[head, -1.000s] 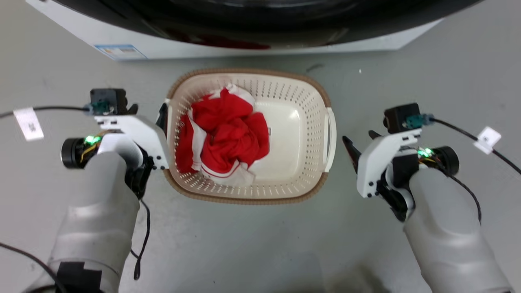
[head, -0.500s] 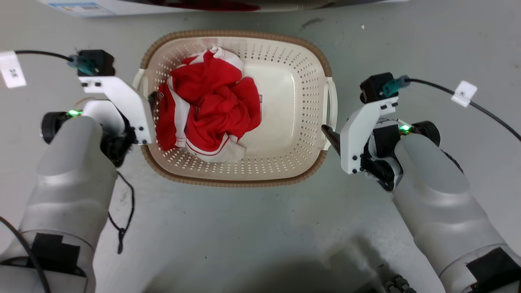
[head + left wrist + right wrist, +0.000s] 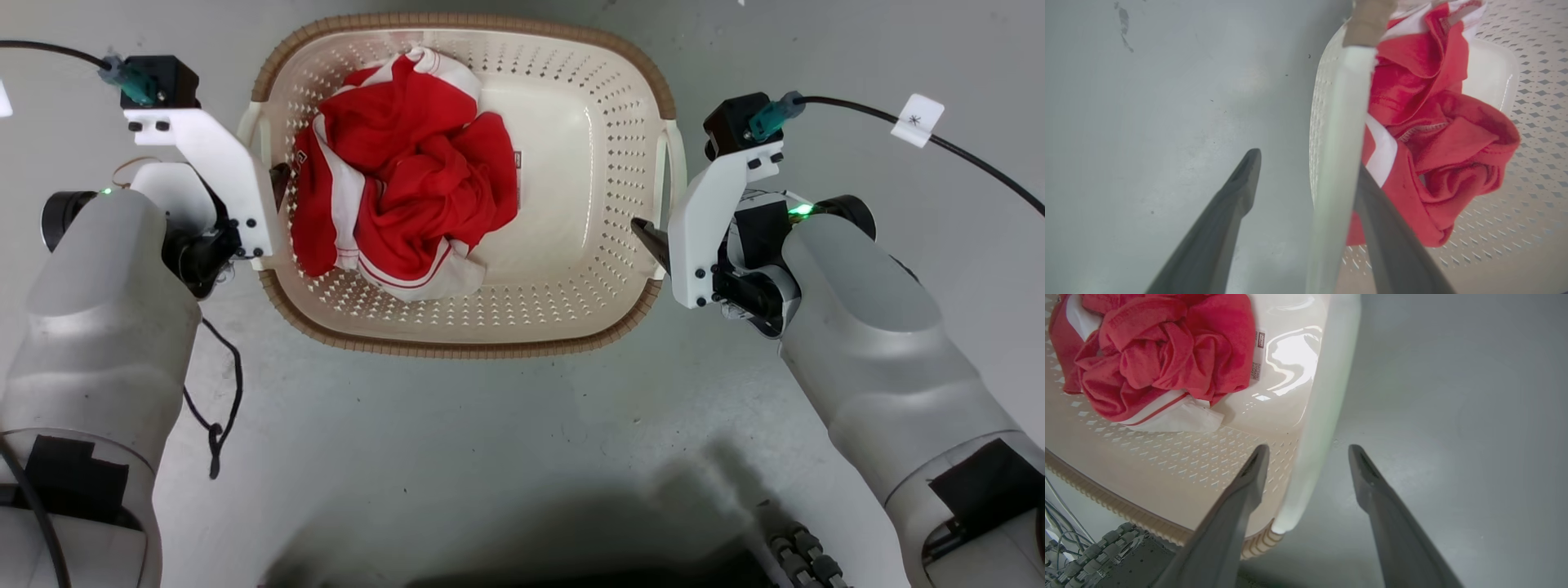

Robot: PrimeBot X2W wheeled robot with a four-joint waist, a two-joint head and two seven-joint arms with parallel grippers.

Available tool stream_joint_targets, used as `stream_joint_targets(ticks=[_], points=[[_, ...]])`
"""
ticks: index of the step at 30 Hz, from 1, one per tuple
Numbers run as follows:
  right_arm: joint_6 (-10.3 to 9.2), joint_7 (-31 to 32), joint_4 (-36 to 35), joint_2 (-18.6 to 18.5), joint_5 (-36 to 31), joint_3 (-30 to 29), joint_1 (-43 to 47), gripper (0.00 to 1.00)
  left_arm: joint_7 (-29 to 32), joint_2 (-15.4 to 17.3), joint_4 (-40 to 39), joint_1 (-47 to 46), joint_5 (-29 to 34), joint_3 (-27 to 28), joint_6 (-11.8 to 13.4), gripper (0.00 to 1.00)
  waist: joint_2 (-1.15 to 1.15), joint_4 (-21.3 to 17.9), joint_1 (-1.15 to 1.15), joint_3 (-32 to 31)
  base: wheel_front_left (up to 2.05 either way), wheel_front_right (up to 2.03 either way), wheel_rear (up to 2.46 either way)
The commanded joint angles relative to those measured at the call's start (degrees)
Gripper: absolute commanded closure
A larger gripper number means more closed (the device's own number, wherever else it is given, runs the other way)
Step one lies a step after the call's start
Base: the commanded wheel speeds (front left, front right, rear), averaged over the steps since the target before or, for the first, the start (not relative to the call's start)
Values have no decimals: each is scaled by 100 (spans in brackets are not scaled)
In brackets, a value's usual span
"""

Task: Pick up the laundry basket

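The laundry basket (image 3: 465,347), cream with perforated walls and a brown woven-look rim, sits on the grey floor in the head view. A crumpled red and white garment (image 3: 400,188) lies in its left half. My left gripper (image 3: 277,180) is at the basket's white left handle (image 3: 249,135). In the left wrist view the left gripper (image 3: 1306,163) is open, one finger outside and one inside the handle (image 3: 1339,122). My right gripper (image 3: 653,241) is at the right handle (image 3: 676,163). In the right wrist view the right gripper (image 3: 1308,451) stands open astride the handle (image 3: 1327,396).
A black cable (image 3: 216,392) hangs by my left forearm. Another cable with a white tag (image 3: 914,118) runs off to the right. A dark shadow and part of my base (image 3: 784,555) lie along the bottom edge. Grey floor surrounds the basket.
The head camera has tipped down and the washing machine has left the top of the picture. My right gripper has closed in from beside the basket onto its right handle. The left stays at the left handle.
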Motion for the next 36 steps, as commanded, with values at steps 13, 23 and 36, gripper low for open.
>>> stream_joint_targets(ticks=[13, 23, 36], points=[[-4, 70, 354, 11, 528, 579, -290, 100, 105, -121, 110, -243, -391, -332, 5, 100, 0, 96, -1, 181, 0, 0, 0], [7, -15, 496, 26, 995, 989, -320, 100, 257, -237, 131, -144, -774, -595, 9, 100, 0, 138, -1, 135, 0, 0, 0], [12, 430, 950, 76, 1360, 1263, -104, 100, 1070, -654, 83, 290, -1446, -1000, -10, 100, 0, 247, -1, -851, 0, 0, 0]])
